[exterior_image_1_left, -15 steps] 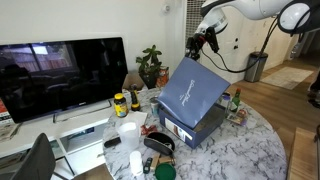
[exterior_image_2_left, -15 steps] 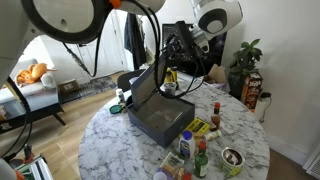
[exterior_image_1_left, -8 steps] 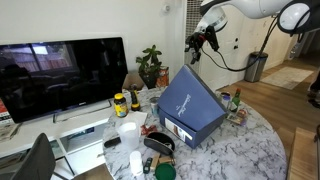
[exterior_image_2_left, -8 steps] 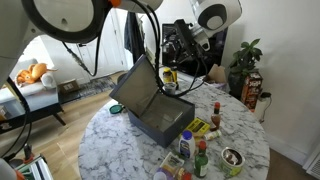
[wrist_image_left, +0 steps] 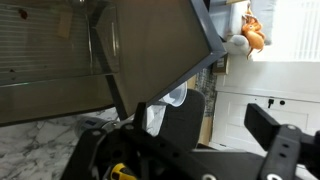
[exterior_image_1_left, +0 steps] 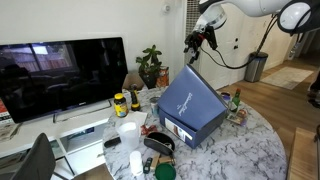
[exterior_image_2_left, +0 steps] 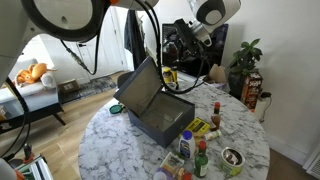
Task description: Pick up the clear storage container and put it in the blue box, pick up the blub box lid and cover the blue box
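Note:
The blue box (exterior_image_1_left: 197, 130) (exterior_image_2_left: 160, 122) stands on the round marble table in both exterior views, white label facing the front. The blub box lid (exterior_image_1_left: 190, 98) (exterior_image_2_left: 140, 88) leans steeply tilted on the box, one edge high, not flat on it. My gripper (exterior_image_1_left: 197, 40) (exterior_image_2_left: 173, 48) hangs above the lid's raised edge, clear of it. In the wrist view the gripper (wrist_image_left: 225, 135) is open with nothing between its dark fingers (wrist_image_left: 166, 128), and the lid's rim (wrist_image_left: 205, 45) lies just beyond. The clear storage container is visible in the wrist view.
Around the box stand a yellow-lidded jar (exterior_image_1_left: 120, 103), a white cup (exterior_image_1_left: 128, 134), an open black glasses case, sauce bottles (exterior_image_2_left: 196, 150) and a small bowl (exterior_image_2_left: 232, 158). A television (exterior_image_1_left: 60, 75) and a plant (exterior_image_1_left: 150, 65) are behind the table.
The jaws have opened and let go of the lid. Its raised edge dropped away from the gripper, and it now leans on the box. The gripper has stayed at the same height.

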Robot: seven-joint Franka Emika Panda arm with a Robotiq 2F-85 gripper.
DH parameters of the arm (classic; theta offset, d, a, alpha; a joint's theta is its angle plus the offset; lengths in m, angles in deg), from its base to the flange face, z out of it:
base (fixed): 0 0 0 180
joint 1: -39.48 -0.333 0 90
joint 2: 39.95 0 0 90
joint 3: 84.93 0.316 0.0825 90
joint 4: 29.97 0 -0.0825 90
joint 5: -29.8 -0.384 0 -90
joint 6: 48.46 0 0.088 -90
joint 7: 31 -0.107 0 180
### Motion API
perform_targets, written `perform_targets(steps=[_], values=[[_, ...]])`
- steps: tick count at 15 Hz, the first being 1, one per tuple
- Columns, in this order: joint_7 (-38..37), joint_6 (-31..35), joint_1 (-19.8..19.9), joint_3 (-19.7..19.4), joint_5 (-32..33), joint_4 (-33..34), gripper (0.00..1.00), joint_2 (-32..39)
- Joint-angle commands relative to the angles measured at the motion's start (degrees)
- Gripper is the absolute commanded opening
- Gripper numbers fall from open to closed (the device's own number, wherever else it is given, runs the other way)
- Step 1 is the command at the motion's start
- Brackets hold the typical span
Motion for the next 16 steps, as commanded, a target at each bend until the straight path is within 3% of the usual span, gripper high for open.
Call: perform_targets(steps=[1,7,13,15,16], values=[[0.0,0.0,0.0,0.0,0.0,0.0,1.0,0.0],[10.6,9.7,-4.9,-4.4,12.2,-9.6,1.0,-10.4],[13.7,29.0,-9.5,-6.6,15.9,-24.4,1.0,-20.0],[13.2,35.5,-10.6,-6.1,14.0,-29.8,1.0,-21.8],[12.2,38.7,-7.5,-1.1,16.0,-32.4,1.0,-23.0]])
